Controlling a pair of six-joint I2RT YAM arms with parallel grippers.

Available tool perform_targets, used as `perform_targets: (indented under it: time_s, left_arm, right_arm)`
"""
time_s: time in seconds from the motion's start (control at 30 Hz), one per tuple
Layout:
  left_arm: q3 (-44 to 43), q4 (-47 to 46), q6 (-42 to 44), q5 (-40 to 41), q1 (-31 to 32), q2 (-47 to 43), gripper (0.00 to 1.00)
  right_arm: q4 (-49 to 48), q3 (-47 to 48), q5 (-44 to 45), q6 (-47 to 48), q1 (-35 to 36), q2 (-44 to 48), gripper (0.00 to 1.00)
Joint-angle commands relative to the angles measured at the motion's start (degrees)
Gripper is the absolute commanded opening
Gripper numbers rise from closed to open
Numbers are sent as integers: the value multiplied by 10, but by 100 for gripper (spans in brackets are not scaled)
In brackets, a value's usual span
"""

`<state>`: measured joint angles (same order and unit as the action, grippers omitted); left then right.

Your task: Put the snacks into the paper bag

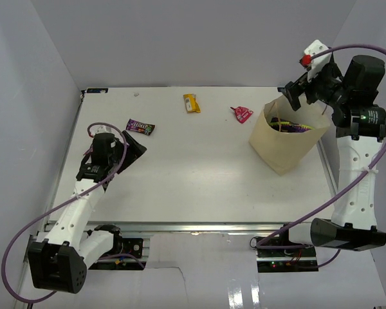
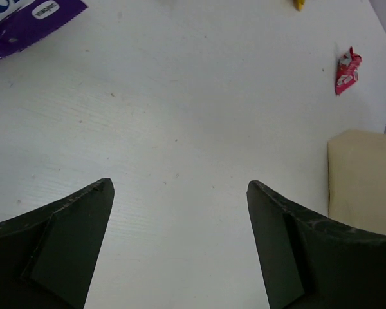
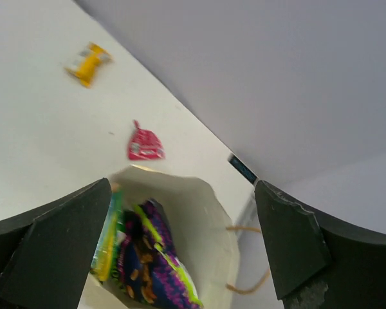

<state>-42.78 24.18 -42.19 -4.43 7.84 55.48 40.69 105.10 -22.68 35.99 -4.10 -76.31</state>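
tan kraft paper bag (image 1: 280, 147) stands upright, mouth up, beneath the wide, empty right gripper (image 1: 307, 92); left gripper (image 2: 180, 187) wide too

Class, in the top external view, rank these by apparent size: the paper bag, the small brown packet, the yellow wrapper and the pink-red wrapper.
1. paper bag, by far the largest.
2. small brown packet.
3. yellow wrapper and pink-red wrapper: too alike to rank.
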Motion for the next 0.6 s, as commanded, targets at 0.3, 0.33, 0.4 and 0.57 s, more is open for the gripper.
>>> perform_targets:
  time_s: [0.3,0.33,0.4,0.57]
  left_arm:
    - [-152,104,-115,140,-142,237,98]
    - [-167,110,-115,145,-158,261,98]
    - [-197,115,-107,155,-170,307,98]
    - [-259,116,-79,161,-209,417,97]
  right_arm:
    - [39,-132,-237,11,148,9,96]
    - [39,-140,-234,12,154,0,96]
    - [29,-147,-235,10,162,-7,97]
    - [9,-162,-243,0,163,-18,97]
